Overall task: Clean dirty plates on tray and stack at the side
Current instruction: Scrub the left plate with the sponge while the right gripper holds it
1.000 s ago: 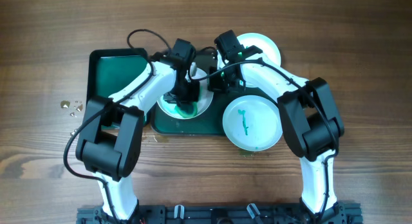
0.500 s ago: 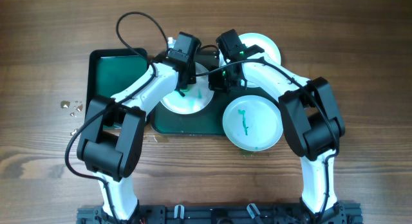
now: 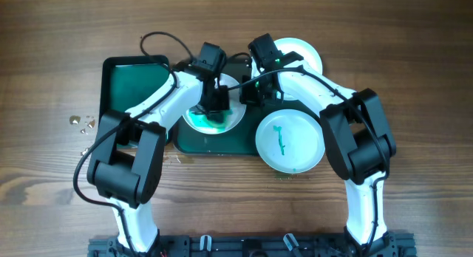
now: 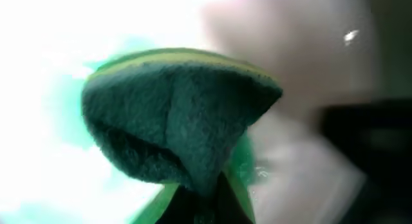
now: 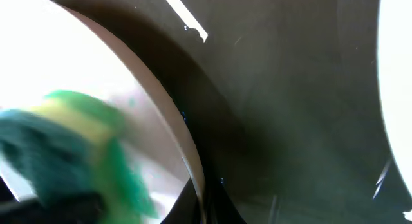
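Observation:
A white plate (image 3: 225,122) smeared with green lies on the dark green tray (image 3: 129,76). My left gripper (image 3: 212,109) is shut on a green sponge (image 4: 174,114) and presses it on that plate. My right gripper (image 3: 250,94) is shut on the plate's right rim (image 5: 187,159), holding it. A second dirty plate (image 3: 290,141) with a green streak lies on the tray's front right part. A white plate (image 3: 307,54) lies on the tray behind my right arm.
Small crumbs (image 3: 81,122) lie on the wooden table left of the tray. A separate tray on the left holds nothing. A black cable (image 3: 159,39) loops over the tray's back edge.
My left gripper swept the sponge from the plate's back edge toward its front left. Green smear shows on the plate again. My right gripper has stayed on the rim.

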Available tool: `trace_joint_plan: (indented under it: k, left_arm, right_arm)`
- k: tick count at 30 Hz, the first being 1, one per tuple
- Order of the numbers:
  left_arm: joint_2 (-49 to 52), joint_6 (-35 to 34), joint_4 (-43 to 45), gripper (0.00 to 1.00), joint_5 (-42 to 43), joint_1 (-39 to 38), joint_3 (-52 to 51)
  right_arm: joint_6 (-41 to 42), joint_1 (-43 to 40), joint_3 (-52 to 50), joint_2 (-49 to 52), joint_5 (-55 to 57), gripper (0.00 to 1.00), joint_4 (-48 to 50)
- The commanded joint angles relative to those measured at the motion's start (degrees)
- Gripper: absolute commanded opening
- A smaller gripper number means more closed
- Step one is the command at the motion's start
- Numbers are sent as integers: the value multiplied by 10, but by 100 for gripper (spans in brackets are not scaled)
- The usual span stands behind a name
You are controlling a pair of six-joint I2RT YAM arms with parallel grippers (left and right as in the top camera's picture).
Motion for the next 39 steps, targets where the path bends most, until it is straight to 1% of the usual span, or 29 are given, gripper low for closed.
trace_joint_plan:
  k: [1,4,7,8,11,14,16,20,22,27,34,36,39]
  left_arm:
    - [4,33,52,4,122,-8,-2]
    - [4,32,89,4,59,-8,-2]
    - [4,32,104,4,-40,-8,-2]
    - [4,31,104,4,-84,-8,-2]
    - [5,20,87,4,-180,-8,-2]
    - [13,12,57,4,-229,-8,-2]
    - [24,11,35,4,-232,-8,-2]
    - [49,-42,-30,4,-229,-7,-2]
    - [55,-62,-66,4,-210,-7,-2]
    - [55,-63,-105,4,-174,-5,-2]
    - [54,-57,-101,4,-77,11,2]
    - [51,-49,-108,4,-62,17,16]
    - [33,-41,-150,4,-55,31,73]
  right_arm:
    - [2,-1,-7,21,11,4,-2]
    - [2,-2,-7,21,11,4,-2]
    - [2,-1,-7,21,11,4,-2]
    - [3,-1,-7,21,12,4,-2]
    - [2,-1,-7,21,12,4,-2]
    - [2,-1,-7,21,12,4,-2]
    - [2,-2,-7,21,12,4,-2]
    - [2,-1,-7,21,12,4,-2]
    - [2,-1,-7,21,12,4,-3]
    - [3,-1,-7,21,12,4,-2]
    - [2,-1,-7,21,12,4,-4]
    - [2,-1,-7,21,12,4,-4]
    - [2,-1,-7,21,12,4,-7]
